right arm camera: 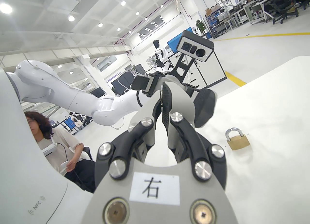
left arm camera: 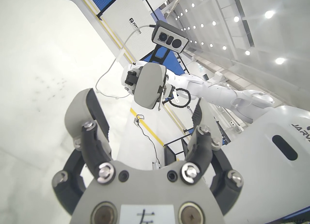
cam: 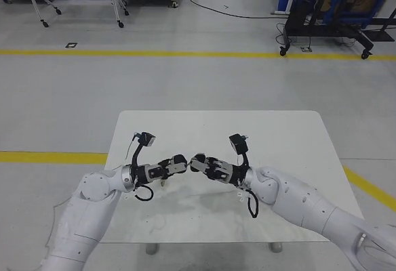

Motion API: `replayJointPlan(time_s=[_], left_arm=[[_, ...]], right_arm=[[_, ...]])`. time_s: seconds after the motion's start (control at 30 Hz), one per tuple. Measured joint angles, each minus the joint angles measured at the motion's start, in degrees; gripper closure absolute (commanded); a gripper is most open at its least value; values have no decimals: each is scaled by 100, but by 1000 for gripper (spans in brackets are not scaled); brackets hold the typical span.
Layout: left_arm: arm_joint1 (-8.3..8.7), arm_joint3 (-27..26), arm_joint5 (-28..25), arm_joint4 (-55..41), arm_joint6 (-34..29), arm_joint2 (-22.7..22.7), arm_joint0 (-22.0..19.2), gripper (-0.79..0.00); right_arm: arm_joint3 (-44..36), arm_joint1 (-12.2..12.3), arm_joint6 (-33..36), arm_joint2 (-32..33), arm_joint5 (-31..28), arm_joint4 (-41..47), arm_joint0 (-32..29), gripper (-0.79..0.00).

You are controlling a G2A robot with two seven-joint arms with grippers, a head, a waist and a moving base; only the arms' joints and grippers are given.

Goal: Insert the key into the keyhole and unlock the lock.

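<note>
Top view: both arms meet over the middle of the white tabletop (cam: 286,135), tips facing and just apart. The left gripper (left arm camera: 141,113) sits at 9 o'clock of the right gripper (right arm camera: 161,96).

Left fingers (left arm camera: 84,111): spread wide, nothing between the pads.

Right fingers (right arm camera: 169,103): pressed together along the ribbed pads. Cannot tell whether anything thin is pinched between them.

Lock: a brass padlock (right arm camera: 237,139) lies flat on the tabletop near the left gripper, apart from it and touched by neither arm. The steel shackle looks seated in the body. The keyhole is too small to make out.

Farther out, at 12 o'clock past the tabletop's far edge, a yellow floor line (cam: 184,52) runs across the grey floor.
</note>
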Motion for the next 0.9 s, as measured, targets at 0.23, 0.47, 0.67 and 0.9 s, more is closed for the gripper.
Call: replayJointPlan(time_s=[0.23, 0.47, 0.67, 0.9], left_arm=[[33, -102, -88, 207, 181, 25, 77, -43], [61, -148, -116, 328, 307, 84, 104, -68], [82, -127, -102, 314, 387, 115, 85, 0], [109, -127, -120, 303, 488, 119, 78, 0]], right_arm=[[284, -93, 575, 82, 0, 573, -13, 0], [314, -147, 1161, 323, -1, 1004, -109, 0], [351, -204, 1679, 568, 0, 1320, -210, 0], [427, -295, 2329, 842, 0, 1652, -320, 0]])
